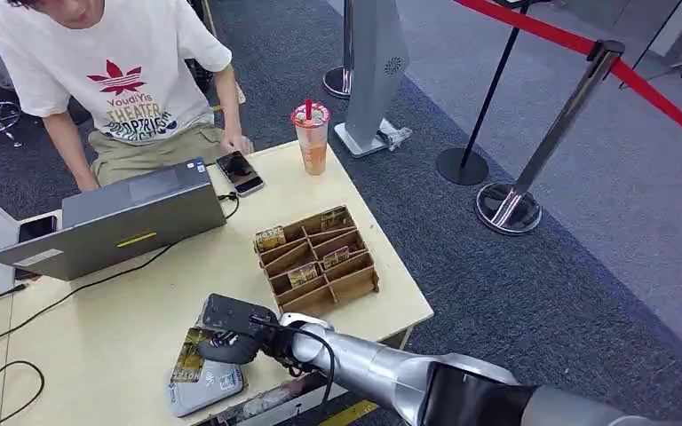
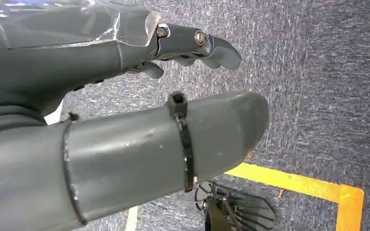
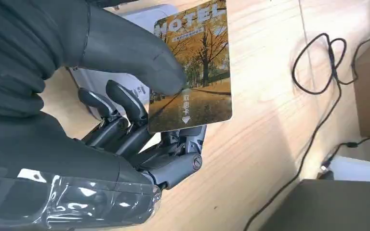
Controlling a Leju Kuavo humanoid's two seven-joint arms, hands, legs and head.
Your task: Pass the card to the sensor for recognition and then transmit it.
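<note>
Grey right robot hand (image 3: 139, 120) pinches one card (image 3: 195, 67).

One laptop (image 1: 133, 217), two phones (image 1: 240, 172) (image 1: 36, 227), one drink cup (image 1: 311, 138), one divided wooden box (image 1: 315, 263), one card (image 1: 197, 355), one grey sensor pad (image 1: 209, 386) — all but the card on surface (image 1: 107, 328). Three stanchions (image 1: 555, 133) (image 1: 484, 111) on floor. One person (image 1: 111, 80).

The counter (image 1: 98, 337) is pale wood with a smooth, visible grain, and the divided organiser box (image 1: 315, 260) on it looks like brown cardboard or thin plywood. The hotel key card (image 3: 197, 72) is glossy printed plastic, pinched by the right hand (image 3: 125, 110) in matt dark grey plastic with clear film wrapped on its back. The floor carpet (image 1: 515, 284) is rough grey-blue pile, and the stanchion post (image 1: 568, 115) is polished metal.
</note>
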